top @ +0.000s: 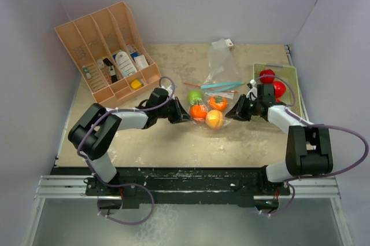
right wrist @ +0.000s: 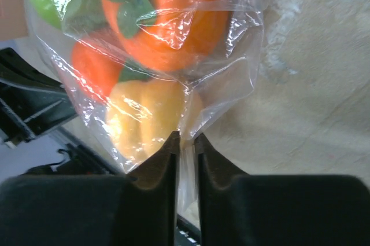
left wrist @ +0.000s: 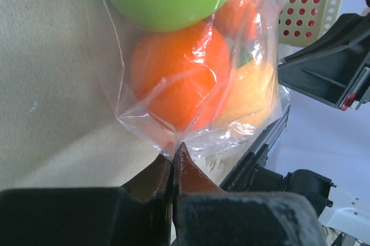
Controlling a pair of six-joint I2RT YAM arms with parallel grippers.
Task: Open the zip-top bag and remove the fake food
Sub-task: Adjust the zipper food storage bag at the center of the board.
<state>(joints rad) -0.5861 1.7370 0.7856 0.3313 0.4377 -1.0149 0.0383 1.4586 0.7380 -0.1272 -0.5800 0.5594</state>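
Observation:
The clear zip-top bag (top: pixel 207 106) lies mid-table with its zip strip (top: pixel 222 85) at the far end. Inside it are fake food pieces: a green fruit (top: pixel 195 96), an orange one (top: pixel 198 111), an orange one with a green top (top: pixel 218 103) and a yellow-orange one (top: pixel 214 119). My left gripper (top: pixel 182 113) is shut on the bag's near left corner (left wrist: pixel 141 123), with its jaws (left wrist: pixel 176 149) pressed together on the film. My right gripper (top: pixel 234 113) pinches the bag's near right edge (right wrist: pixel 231 78), with film between its nearly closed jaws (right wrist: pixel 185 138). At least three red fruits (top: pixel 267 76) (top: pixel 279 88) lie in the pale green tray (top: pixel 289 72).
A pink divided organizer (top: pixel 110 49) with small items stands at the back left. A second clear bag (top: pixel 222 55) lies at the back centre. The tray sits close behind my right arm, against the right wall. The black rail (top: pixel 185 176) runs along the near edge.

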